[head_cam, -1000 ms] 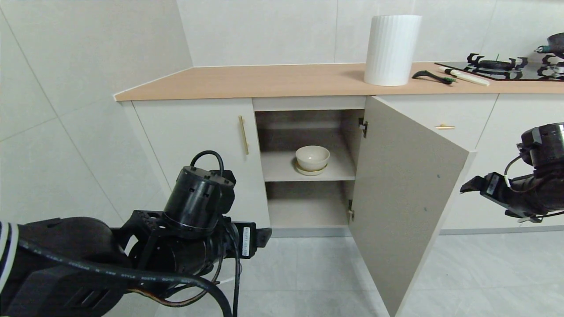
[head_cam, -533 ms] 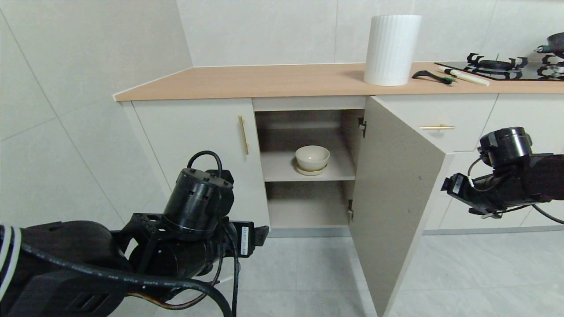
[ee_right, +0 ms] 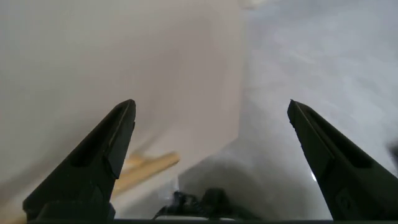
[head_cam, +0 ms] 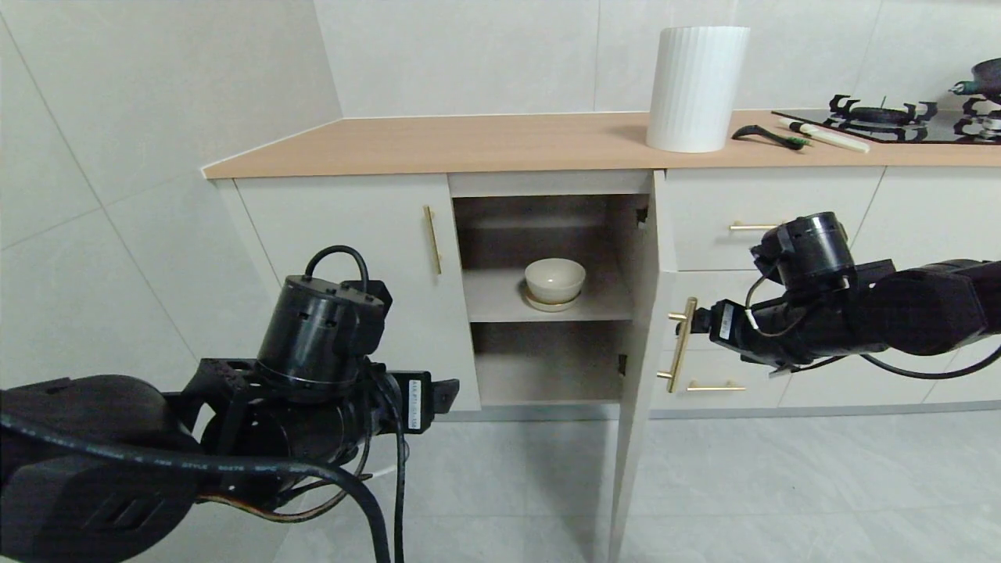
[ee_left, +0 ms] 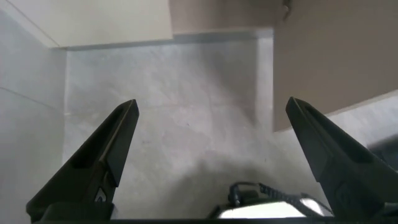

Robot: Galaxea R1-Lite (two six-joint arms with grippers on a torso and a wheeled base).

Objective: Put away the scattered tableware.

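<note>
Cabinet door (head_cam: pixel 641 438) has been swung nearly edge-on since the earlier frame; right gripper (head_cam: pixel 698 319) is positioned at its handle (head_cam: pixel 680 344), fingers spread; left gripper (head_cam: pixel 446 389) fingers are likewise spread

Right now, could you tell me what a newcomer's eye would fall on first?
The open cabinet door in the middle, with the right tool open beside its gold handle. Inside, a cream bowl sits on a plate on the upper shelf; a tall white ribbed container stands on the counter.
</note>
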